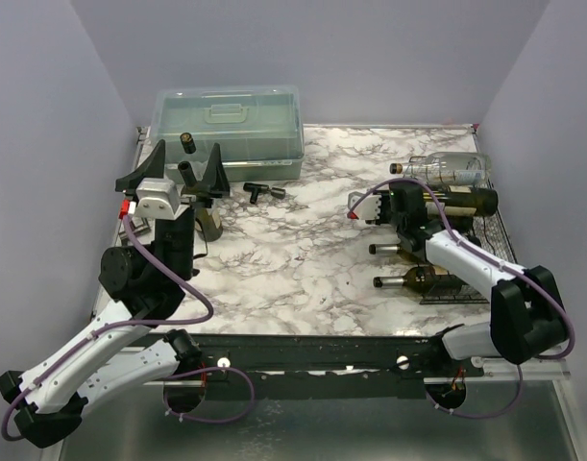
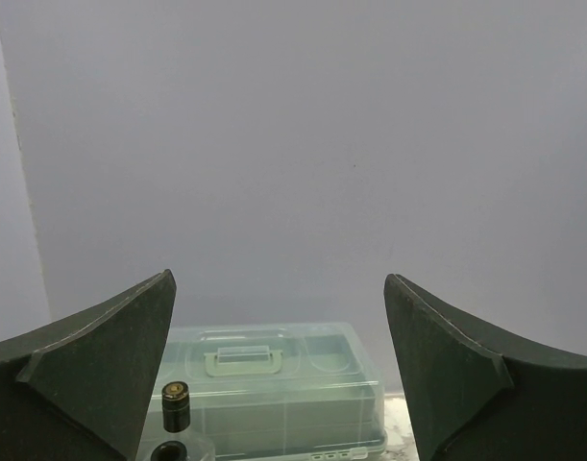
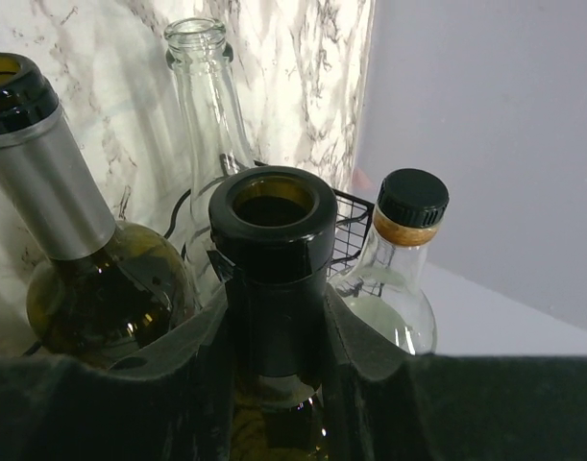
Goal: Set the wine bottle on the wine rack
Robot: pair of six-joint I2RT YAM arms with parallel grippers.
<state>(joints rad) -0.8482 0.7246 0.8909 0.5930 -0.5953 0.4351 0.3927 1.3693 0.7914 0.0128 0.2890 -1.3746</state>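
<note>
The right gripper (image 3: 274,322) is clamped tight on the neck of a dark bottle (image 3: 272,216), just below its open mouth, with a pad on each side of the neck. Three neighbours sit close around it: a foil-necked bottle (image 3: 45,168) on one side, a clear bottle (image 3: 208,106) beyond, and a capped bottle (image 3: 408,226) on the other side. The black wire of the rack (image 3: 355,221) shows between them. From above, the held bottle lies on its side over the rack at the right edge of the table (image 1: 293,250), neck pointing toward the middle. Whether its body already bears on the wire I cannot tell.

This looks like the seating step. Done well, the bottle goes down level into a free trough, clear of the glass beside it. The grip should let go only once the wire carries the weight, and the pull-back best runs straight along the neck.

The left gripper (image 2: 279,280) stands wide open with nothing in it. An upright bottle (image 2: 175,403) is just below and ahead of it, before the box (image 2: 274,379).
</note>
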